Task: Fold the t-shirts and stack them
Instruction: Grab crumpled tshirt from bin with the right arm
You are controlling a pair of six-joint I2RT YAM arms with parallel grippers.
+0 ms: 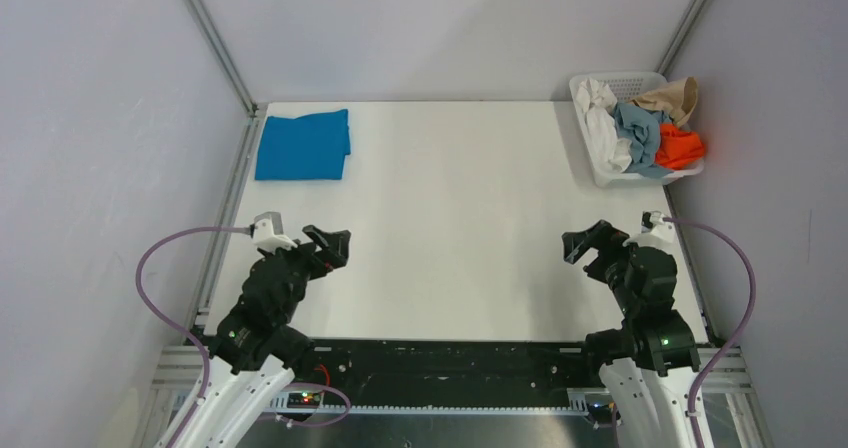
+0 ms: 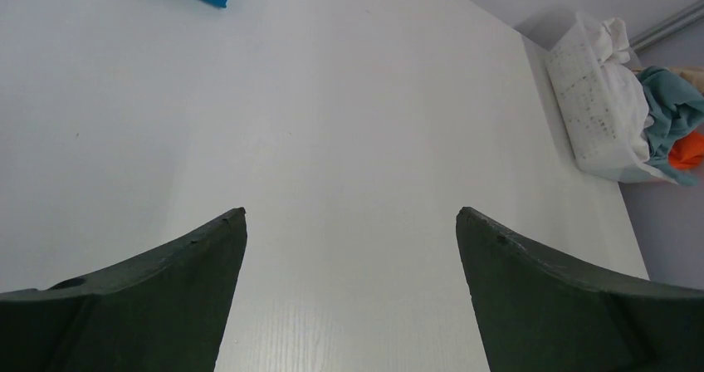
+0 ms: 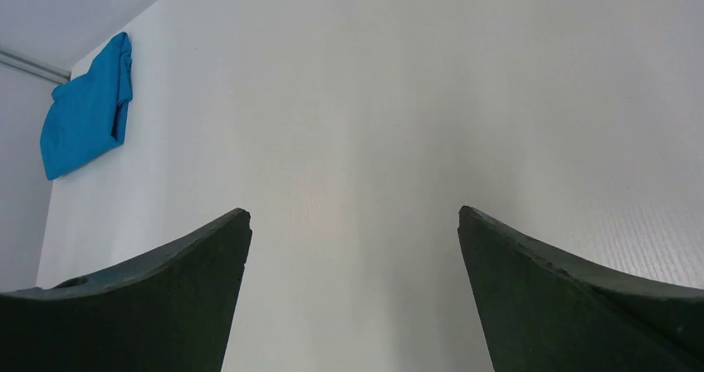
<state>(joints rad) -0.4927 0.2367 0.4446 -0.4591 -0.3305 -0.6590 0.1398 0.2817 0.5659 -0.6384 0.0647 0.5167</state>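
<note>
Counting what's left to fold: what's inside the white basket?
The white basket holds a crumpled heap: white garment, grey-blue garment, tan garment, orange garment. Anything beneath them is covered.

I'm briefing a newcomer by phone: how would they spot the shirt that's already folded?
Start at the white table and go to its far left corner, across from the basket. The shirt lies flat there, a bright blue rectangle alone on the tabletop. The other clothes are crumpled together in the basket.
</note>
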